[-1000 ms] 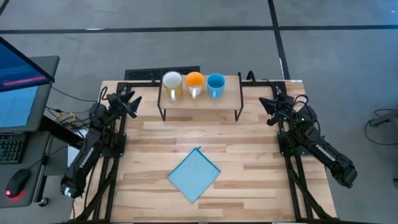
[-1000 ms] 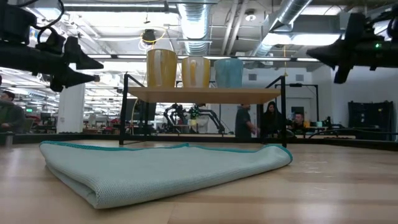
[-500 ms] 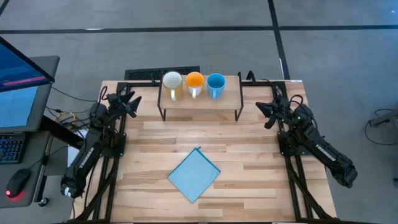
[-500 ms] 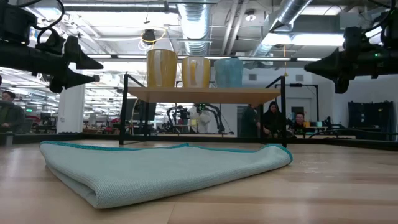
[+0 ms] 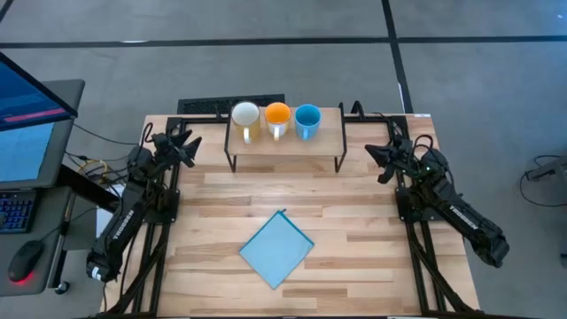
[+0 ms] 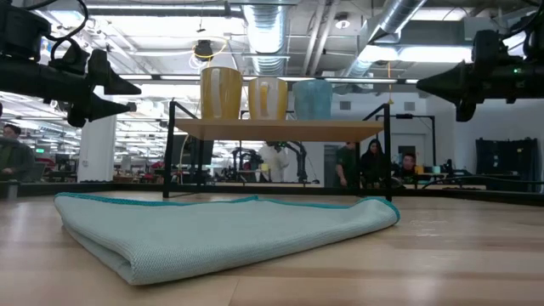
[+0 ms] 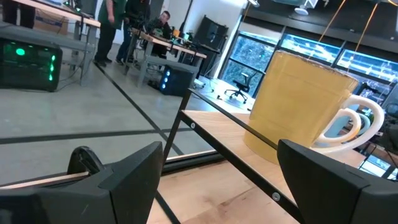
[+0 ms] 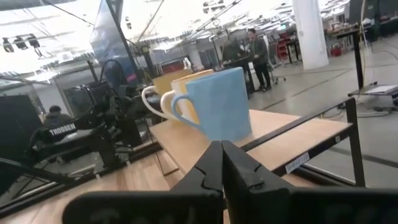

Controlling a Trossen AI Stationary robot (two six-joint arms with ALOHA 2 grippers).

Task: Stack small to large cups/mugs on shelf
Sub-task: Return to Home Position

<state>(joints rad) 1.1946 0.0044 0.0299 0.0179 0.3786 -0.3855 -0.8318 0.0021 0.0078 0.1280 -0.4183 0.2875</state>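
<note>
Three mugs stand side by side on their bases on the shelf (image 5: 283, 149): a cream one (image 5: 244, 120) at the left, an orange one (image 5: 277, 117) in the middle and a light blue one (image 5: 307, 120) at the right. The shelf stands on thin black legs at the table's far edge. My left gripper (image 5: 190, 144) hovers open and level, left of the shelf, facing the cream mug (image 7: 298, 109). On the shelf's right, my right gripper (image 5: 372, 154) hovers shut and about level, pointing at the blue mug (image 8: 217, 102).
A folded light-blue cloth (image 5: 277, 249) lies flat on the table's near middle and fills the front of the low view (image 6: 221, 234). A monitor and keyboard stand off the table's left side. People stand in the room beyond the far edge.
My right gripper has turned a little at the wrist, its tip swinging slightly toward the shelf and coming down to about level. It has stayed shut. The mugs, the cloth and my left gripper have kept still.
</note>
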